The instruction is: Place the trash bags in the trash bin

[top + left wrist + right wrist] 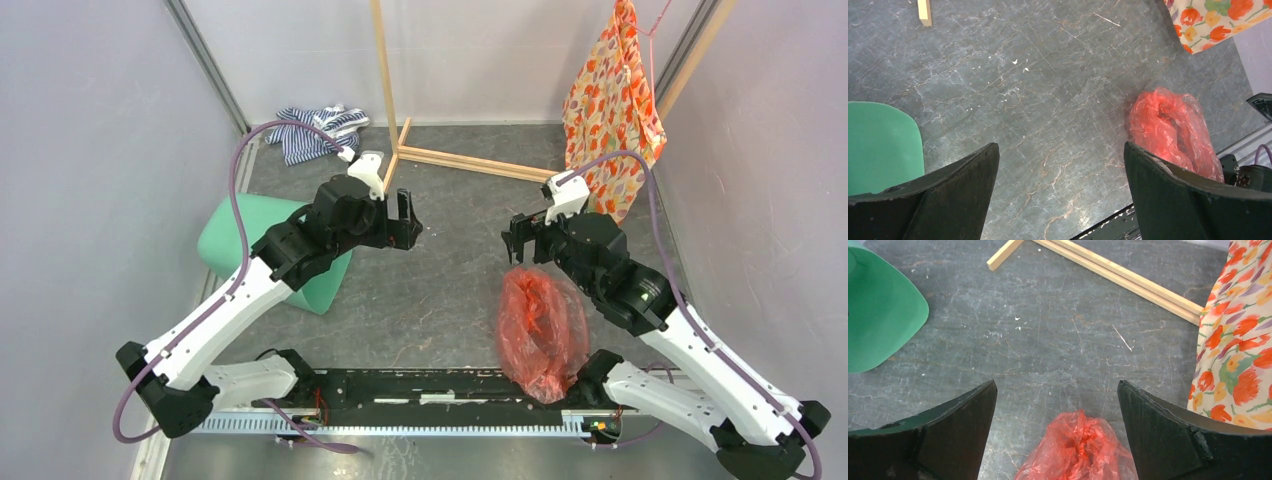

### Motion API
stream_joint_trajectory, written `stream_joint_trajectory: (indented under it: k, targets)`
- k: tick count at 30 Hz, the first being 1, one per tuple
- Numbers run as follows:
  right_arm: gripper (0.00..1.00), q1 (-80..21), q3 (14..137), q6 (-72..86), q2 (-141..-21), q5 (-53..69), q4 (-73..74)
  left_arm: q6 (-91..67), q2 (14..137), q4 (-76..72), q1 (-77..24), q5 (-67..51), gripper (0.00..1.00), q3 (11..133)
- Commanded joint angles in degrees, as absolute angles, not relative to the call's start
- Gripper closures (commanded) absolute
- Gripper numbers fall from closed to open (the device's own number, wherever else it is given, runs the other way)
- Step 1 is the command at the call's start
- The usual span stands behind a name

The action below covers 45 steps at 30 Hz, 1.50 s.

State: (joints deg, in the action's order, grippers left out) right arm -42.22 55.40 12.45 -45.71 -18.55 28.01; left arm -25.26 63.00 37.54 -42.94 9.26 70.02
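Observation:
The red-orange trash bag (541,330) lies crumpled on the grey floor, right of centre near the arm bases; it also shows in the left wrist view (1172,131) and the right wrist view (1079,452). The mint-green trash bin (262,250) lies on its side at the left, partly hidden by my left arm; part of it shows in the left wrist view (882,146) and the right wrist view (880,310). My left gripper (408,232) is open and empty, above bare floor right of the bin. My right gripper (518,240) is open and empty, just above the bag's far end.
An orange floral cloth (612,105) hangs at the back right. A wooden frame (470,160) stands on the floor at the back. A striped cloth (312,130) lies at the back left. Grey walls close in both sides.

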Motion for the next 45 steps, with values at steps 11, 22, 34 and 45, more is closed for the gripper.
stream_joint_trajectory:
  k: [11,22,34,45]
  targets:
    - [0.02,-40.74,52.49,14.46,-47.27,-14.39,36.77,-23.14,65.75,33.41,-45.25,12.21,0.00,73.28]
    - [0.02,-40.80,44.90,18.96,-45.37,-7.47,41.15,-24.26,66.26,31.93,-45.43,10.31,0.00,71.14]
    - [0.23,-43.60,36.73,26.43,-45.23,-3.72,40.13,-26.61,66.70,29.63,-45.53,6.52,0.00,67.16]
    - [1.00,-43.70,39.55,30.77,-51.40,-6.83,30.16,-29.16,66.91,27.99,-45.53,3.20,0.02,64.43]
